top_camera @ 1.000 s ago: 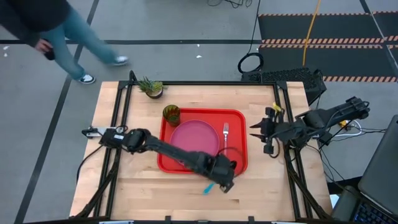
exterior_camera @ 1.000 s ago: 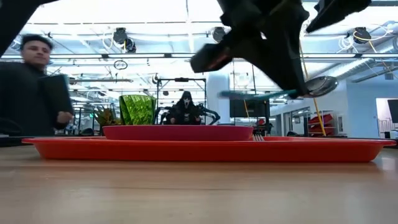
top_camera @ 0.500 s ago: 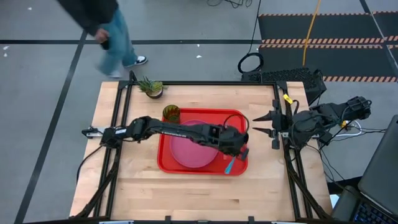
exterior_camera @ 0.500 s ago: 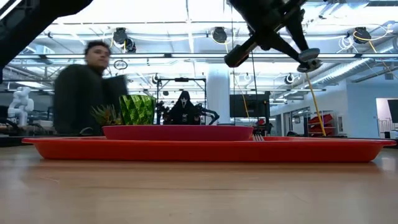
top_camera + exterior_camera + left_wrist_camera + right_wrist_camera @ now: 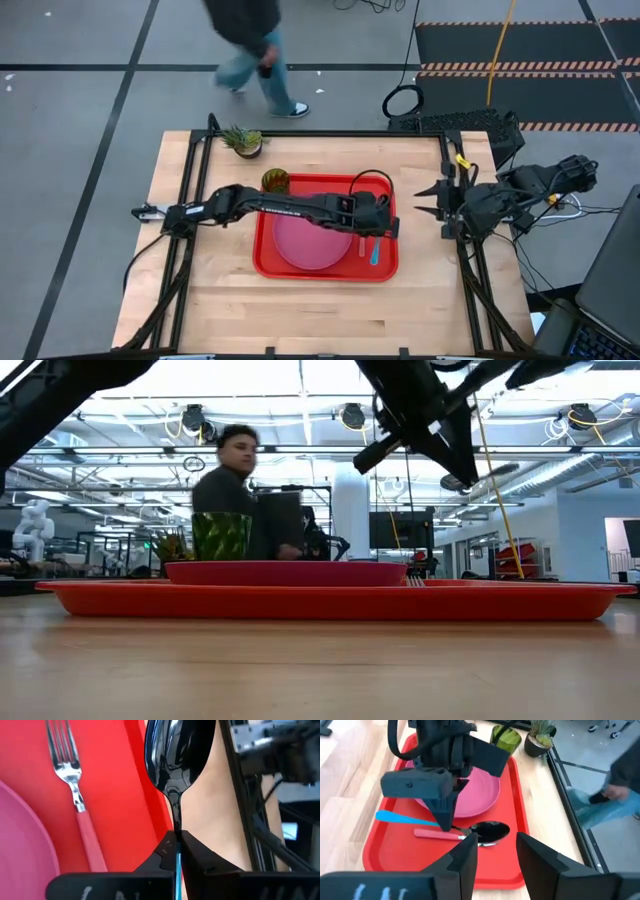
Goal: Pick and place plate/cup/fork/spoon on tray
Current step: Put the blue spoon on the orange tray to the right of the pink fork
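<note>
The cup point(image 5: 275, 182) stands on the tray point(image 5: 267, 262), far left corner. The plate point(image 5: 305, 240) lies mid-tray. The fork point(image 5: 75, 800) lies right of the plate. The left end effector point(image 5: 378, 230), clamped on the spoon point(image 5: 374, 249), hovers over the tray's right side. The right end effector point(image 5: 425, 199), fingers apart and empty, waits beyond the tray's right rim.

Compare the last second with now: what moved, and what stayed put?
The left gripper, shut on the blue-handled metal spoon, carried it from the tray's near edge in over the red plastic tray, beside the red-handled fork. The right gripper pulled back slightly. The pink plate and green cup stayed. A person walked past.
</note>
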